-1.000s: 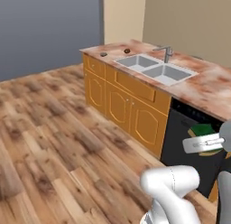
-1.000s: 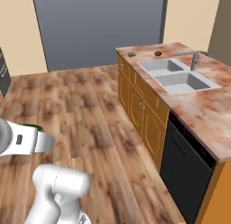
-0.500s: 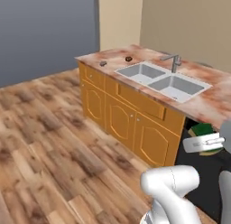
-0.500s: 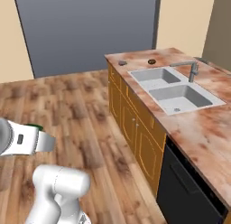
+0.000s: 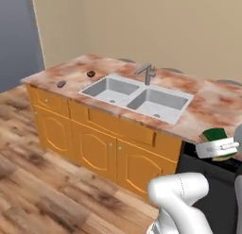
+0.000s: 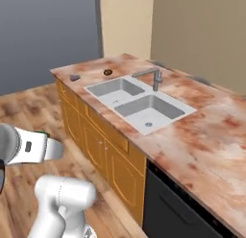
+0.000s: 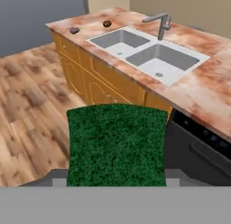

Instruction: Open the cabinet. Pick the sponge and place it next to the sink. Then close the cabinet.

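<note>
Reddish marble counter (image 5: 208, 103) over short orange doors (image 5: 97, 150), with double grey steel sink (image 5: 140, 96) and silver tap (image 5: 148, 72) set in. Green rough-topped sponge (image 7: 116, 144) clamped in gripper (image 7: 116, 182), raised in front of counter edge, above wooden plank floor (image 7: 34, 101), near black dishwasher front (image 6: 173, 210).

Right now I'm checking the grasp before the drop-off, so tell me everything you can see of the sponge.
The sponge is a flat block with a coarse, dark green scouring face that looks fibrous. In the hand view it sits close to the camera, broadside and roughly upright, held off the floor, with the orange sink cabinets behind it. In the left base view its green edge peeks above the end effector, short of the counter. The fingers gripping it are hidden.
</note>
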{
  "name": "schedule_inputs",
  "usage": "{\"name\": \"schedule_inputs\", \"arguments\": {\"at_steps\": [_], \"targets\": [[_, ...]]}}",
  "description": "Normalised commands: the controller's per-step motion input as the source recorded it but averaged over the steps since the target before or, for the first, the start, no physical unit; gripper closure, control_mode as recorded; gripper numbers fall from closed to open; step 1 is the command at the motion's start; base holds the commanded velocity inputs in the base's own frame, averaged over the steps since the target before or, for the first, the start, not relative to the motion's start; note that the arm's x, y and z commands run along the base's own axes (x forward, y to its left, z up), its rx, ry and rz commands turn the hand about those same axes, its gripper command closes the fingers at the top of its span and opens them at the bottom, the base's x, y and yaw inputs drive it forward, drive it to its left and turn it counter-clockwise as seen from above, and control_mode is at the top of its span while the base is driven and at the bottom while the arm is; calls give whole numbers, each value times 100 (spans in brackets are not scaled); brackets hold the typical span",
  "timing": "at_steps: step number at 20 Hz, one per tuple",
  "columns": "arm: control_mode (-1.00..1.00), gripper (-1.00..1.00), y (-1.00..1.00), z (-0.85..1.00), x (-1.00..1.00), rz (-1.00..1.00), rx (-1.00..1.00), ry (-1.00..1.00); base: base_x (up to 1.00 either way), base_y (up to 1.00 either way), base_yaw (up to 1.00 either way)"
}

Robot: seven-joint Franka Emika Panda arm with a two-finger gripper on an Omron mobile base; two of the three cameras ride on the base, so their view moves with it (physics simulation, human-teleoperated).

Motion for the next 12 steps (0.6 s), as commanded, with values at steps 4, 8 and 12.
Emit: {"name": "schedule_inputs", "arguments": {"at_steps": [4, 8, 12], "targets": [[100, 100, 0, 0, 0, 0, 0, 0, 56, 0, -85], [100, 100, 0, 0, 0, 0, 0, 0, 44, 0, -95], [100, 100, 0, 0, 0, 0, 0, 0, 21, 2, -94]]}}
